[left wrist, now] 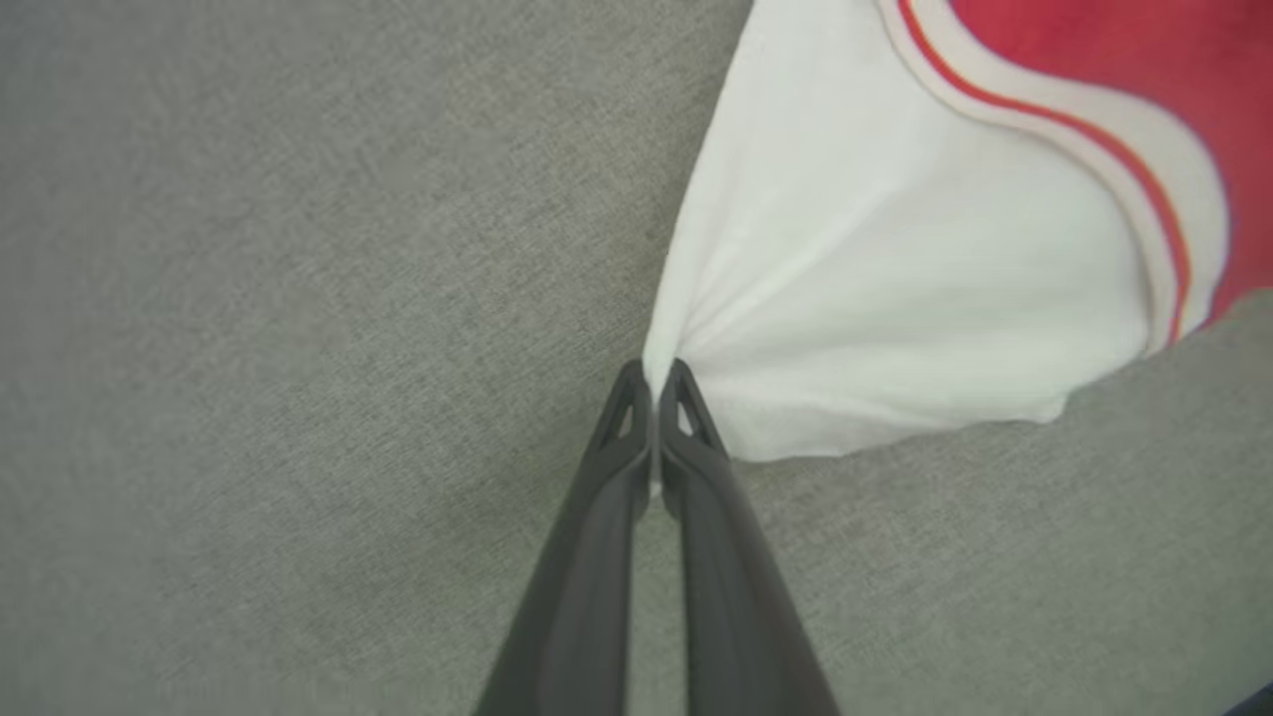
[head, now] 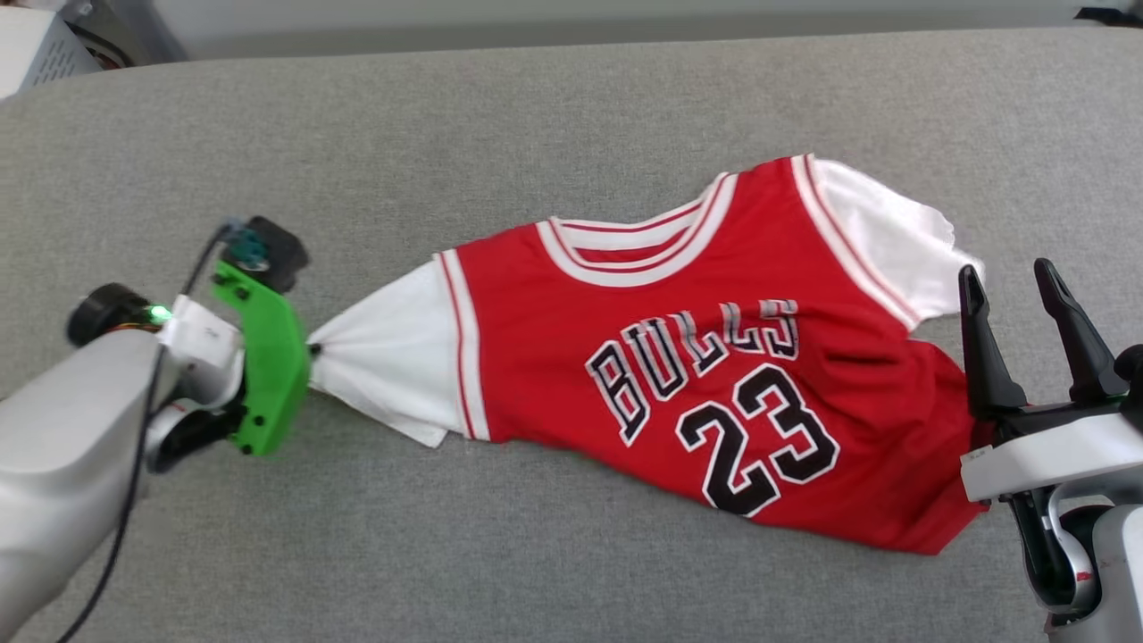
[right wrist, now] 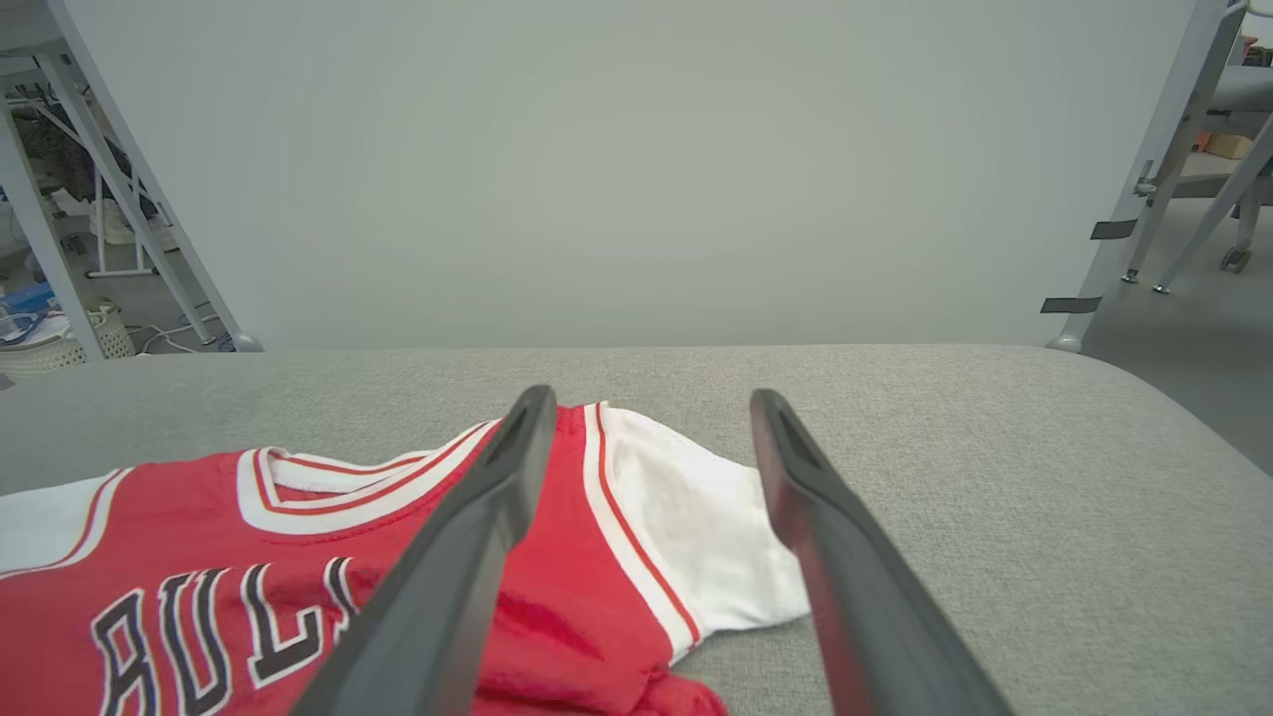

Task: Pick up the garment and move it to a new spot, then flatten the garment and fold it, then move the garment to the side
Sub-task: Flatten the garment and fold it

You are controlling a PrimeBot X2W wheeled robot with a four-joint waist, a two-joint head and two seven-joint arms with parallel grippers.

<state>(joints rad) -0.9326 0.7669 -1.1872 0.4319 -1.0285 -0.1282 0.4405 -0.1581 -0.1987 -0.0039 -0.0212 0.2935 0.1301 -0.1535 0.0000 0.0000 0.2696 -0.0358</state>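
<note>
**Left gripper (left wrist: 653, 383) shut on a sleeve tip, right gripper (head: 1007, 271) spread wide**

Nearest the head camera, the pale left forearm (head: 54, 446) rises from the lower left corner with a black cable (head: 134, 464) beside it and ends at a green bracket (head: 268, 366). Just past that bracket, the left gripper pinches the outer tip of the left-hand sleeve (head: 384, 357), and the white cloth gathers into creases that fan out from the pinch. The left wrist view shows this up close: the two dark fingers (left wrist: 696, 467) are pressed together, with a sliver of white fabric caught between their tips.

At the lower right, the right gripper stands with its fingers far apart and nothing between them. Its body sits at the garment's (head: 696, 357) lower right hem corner. Whether it touches the cloth cannot be told.

The garment lies face up and slanted across the grey fabric surface (head: 536, 107), with the collar toward the far side. The right-hand sleeve (head: 893, 241) lies crumpled just beyond the right gripper's fingertips. The head view reads "BULLS" over "23" in black letters outlined in white. In the right wrist view, "BUL" shows before a finger crosses the word.

Farther off, the right wrist view adds a pale wall panel (right wrist: 636, 169), grey metal frame legs (right wrist: 1144, 199) and a white basket (right wrist: 80, 343) on the floor.
</note>
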